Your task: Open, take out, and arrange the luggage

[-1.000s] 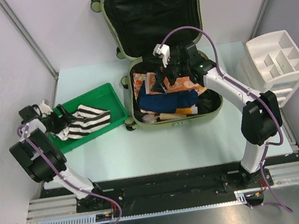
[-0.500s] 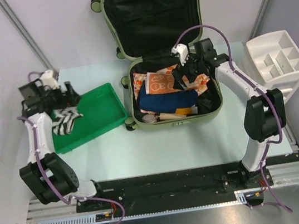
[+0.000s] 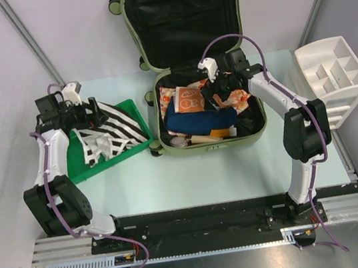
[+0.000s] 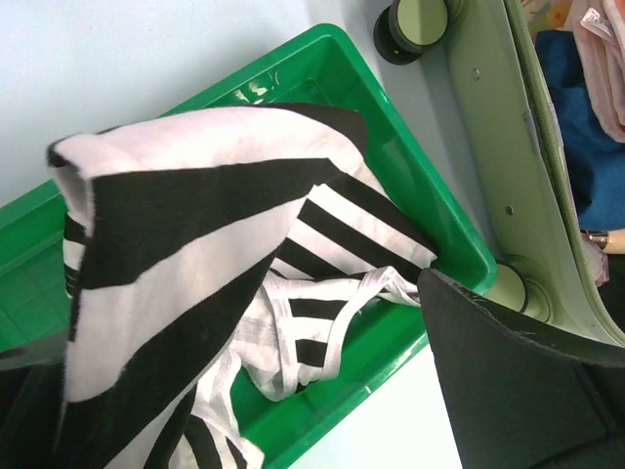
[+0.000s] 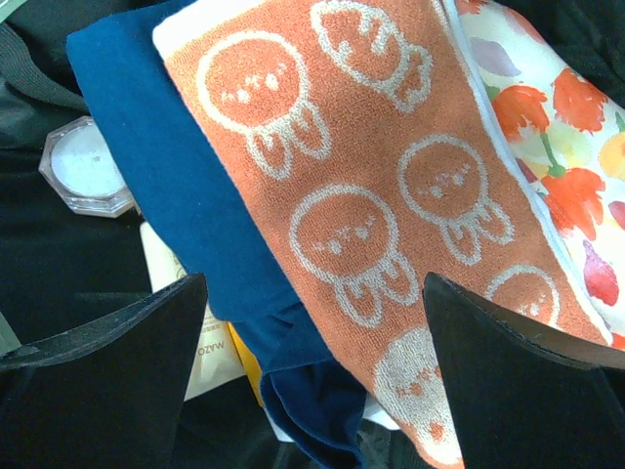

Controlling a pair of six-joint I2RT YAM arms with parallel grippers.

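Observation:
The luggage (image 3: 214,146) lies open, its lid raised at the back and its base full of items; its olive shell also shows in the left wrist view (image 4: 508,147). My left gripper (image 3: 86,114) hangs over the green tray (image 3: 79,166), jaws wide open. A black-and-white striped cloth (image 3: 108,134) lies spread in the tray and still drapes over my left finger, hiding it (image 4: 195,186). My right gripper (image 3: 220,94) is open and empty just above an orange towel with white figures (image 5: 371,166) inside the luggage.
In the luggage lie a blue cloth (image 5: 176,147), a floral pouch (image 5: 557,107) and a small hexagonal jar (image 5: 86,166). A white compartmented organizer (image 3: 332,77) stands at the right table edge. A luggage wheel (image 4: 420,20) sits close to the tray's corner.
My left gripper moved right over the tray; the striped cloth, bunched and lifted before, now lies spread out. My right gripper shifted slightly right over the orange towel.

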